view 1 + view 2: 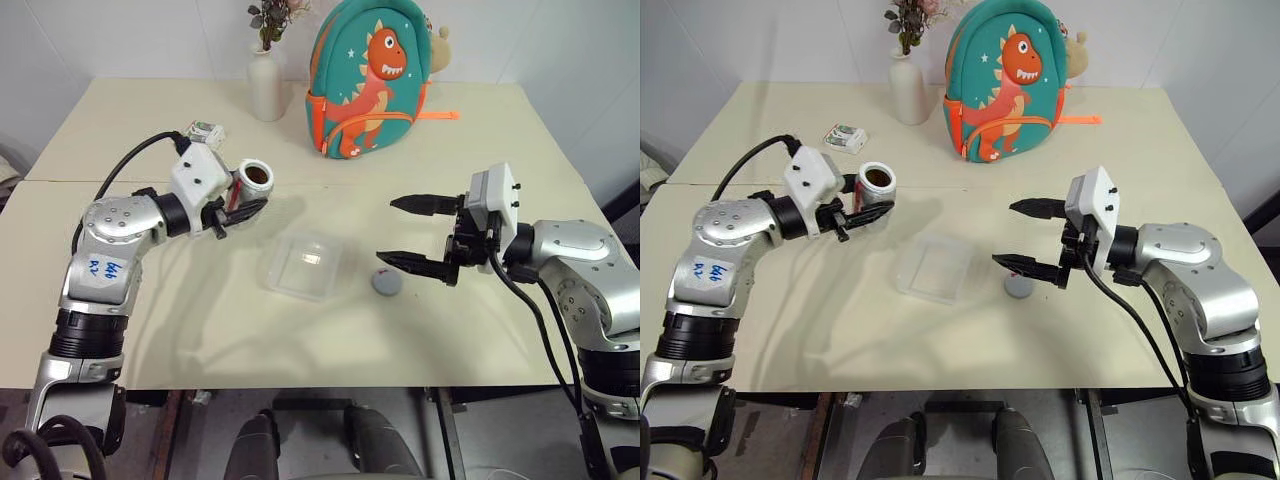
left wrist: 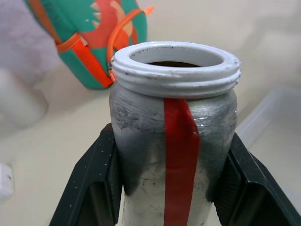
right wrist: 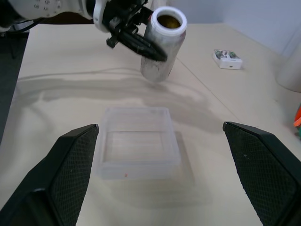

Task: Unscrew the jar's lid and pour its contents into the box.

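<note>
Left eye view shows the left claw [image 1: 243, 203] clamped on the jar [image 1: 253, 181], lifted off the counter [image 1: 120, 130] and held upright, open mouth facing up. That box sits mid-counter, toward the near edge. Right claw [image 1: 410, 232] hangs with fingers wide apart, holding nothing, and the lid [image 1: 387, 283] lies flat just beside the box.
</note>
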